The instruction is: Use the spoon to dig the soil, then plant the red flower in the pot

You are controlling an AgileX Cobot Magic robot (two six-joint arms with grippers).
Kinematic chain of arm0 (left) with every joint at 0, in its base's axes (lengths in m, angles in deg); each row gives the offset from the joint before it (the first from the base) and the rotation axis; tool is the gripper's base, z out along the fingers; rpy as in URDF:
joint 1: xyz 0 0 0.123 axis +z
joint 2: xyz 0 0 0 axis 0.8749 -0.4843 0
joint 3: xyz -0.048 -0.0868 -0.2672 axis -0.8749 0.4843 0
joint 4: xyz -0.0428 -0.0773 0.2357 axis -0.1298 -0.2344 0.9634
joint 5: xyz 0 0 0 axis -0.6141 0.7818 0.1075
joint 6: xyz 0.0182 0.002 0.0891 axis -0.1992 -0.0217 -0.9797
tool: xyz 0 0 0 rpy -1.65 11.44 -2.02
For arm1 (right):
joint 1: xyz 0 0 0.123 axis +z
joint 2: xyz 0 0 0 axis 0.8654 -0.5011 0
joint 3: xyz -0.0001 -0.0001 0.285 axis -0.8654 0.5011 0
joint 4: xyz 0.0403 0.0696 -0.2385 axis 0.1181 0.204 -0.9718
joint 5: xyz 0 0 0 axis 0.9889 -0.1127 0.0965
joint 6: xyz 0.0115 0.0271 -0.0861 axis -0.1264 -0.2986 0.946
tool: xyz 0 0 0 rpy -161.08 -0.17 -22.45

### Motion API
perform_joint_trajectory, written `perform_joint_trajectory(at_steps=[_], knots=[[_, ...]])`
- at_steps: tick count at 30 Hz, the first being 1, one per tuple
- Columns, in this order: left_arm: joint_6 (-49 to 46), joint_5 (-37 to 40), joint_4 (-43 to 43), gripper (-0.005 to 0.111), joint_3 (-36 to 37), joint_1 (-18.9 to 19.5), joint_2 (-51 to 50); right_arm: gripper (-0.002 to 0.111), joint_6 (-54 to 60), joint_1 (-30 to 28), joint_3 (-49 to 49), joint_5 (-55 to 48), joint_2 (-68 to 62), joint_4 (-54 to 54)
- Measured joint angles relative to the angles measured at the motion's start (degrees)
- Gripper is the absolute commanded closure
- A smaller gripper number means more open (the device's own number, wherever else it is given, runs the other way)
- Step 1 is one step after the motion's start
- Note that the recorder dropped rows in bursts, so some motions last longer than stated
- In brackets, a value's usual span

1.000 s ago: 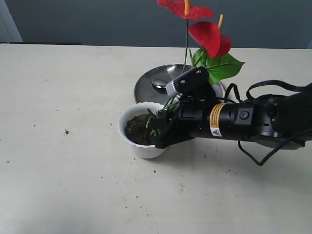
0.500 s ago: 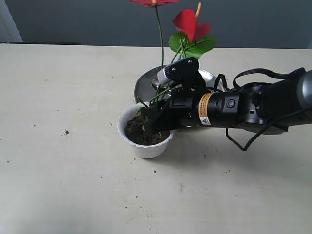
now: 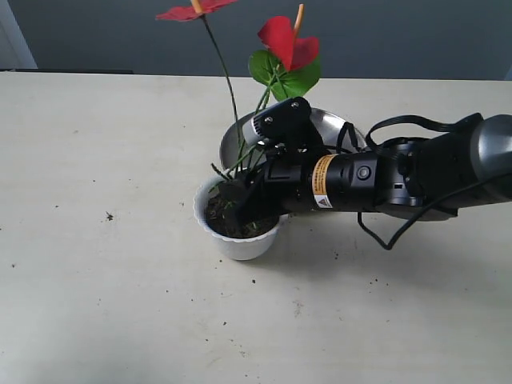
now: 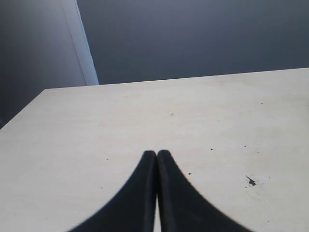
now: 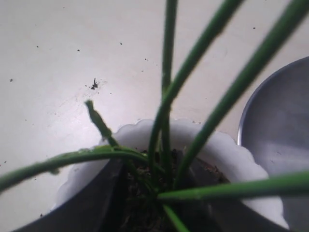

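1. Exterior view: the right gripper (image 3: 240,205) reaches over the white pot (image 3: 240,245), its jaws narrowed onto the lower stems of the red flower (image 3: 286,42); the stem base sits in the dark soil (image 3: 216,214); the blooms lean toward the left of the view, not upright.
2. Right wrist view: green stems (image 5: 166,96) pass between the two dark fingers (image 5: 94,203), inside the scalloped rim; the grip is partly closed, on stems only.
3. Left wrist view: the left gripper (image 4: 157,162) hangs over bare table; jaws pressed together, holding nothing.
4. Risks, as judged: let go at this lean, the top-heavy flower may topple if the soil is loose; a sideways push could tip the light pot or spill soil; a withdrawing finger could snag a stem.
5. Setting: pale matt table (image 3: 96,304) flecked with soil crumbs; round steel plate (image 3: 328,120) just behind the pot; grey-blue wall (image 3: 416,36) beyond.
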State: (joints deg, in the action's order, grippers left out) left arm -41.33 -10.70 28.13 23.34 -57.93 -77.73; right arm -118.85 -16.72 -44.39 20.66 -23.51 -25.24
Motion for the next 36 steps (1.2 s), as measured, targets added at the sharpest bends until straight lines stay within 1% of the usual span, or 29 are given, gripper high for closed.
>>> perform_joint_trajectory(at_steps=[21, 23, 27, 28, 29, 36], knots=[[0.0, 0.0, 0.0, 0.106, 0.0, 0.0, 0.0, 0.109, 0.1, 0.5, -0.1, -0.9, -0.1, 1.3], [0.0, 0.0, 0.0, 0.106, 0.0, 0.0, 0.0, 0.102, 0.1, 0.5, -0.1, -0.9, -0.1, 1.3], [0.0, 0.0, 0.0, 0.106, 0.0, 0.0, 0.0, 0.07, 0.1, 0.6, -0.1, -1.4, 0.6, 0.2], [0.0, 0.0, 0.0, 0.106, 0.0, 0.0, 0.0, 0.063, 0.1, 0.6, 0.0, -1.9, 0.9, -0.1], [0.0, 0.0, 0.0, 0.106, 0.0, 0.0, 0.0, 0.059, 0.1, 0.7, 0.1, -2.3, 1.1, -0.6], [0.0, 0.0, 0.0, 0.106, 0.0, 0.0, 0.0, 0.06, -2.4, 1.0, 0.4, -3.8, 2.0, -1.7]])
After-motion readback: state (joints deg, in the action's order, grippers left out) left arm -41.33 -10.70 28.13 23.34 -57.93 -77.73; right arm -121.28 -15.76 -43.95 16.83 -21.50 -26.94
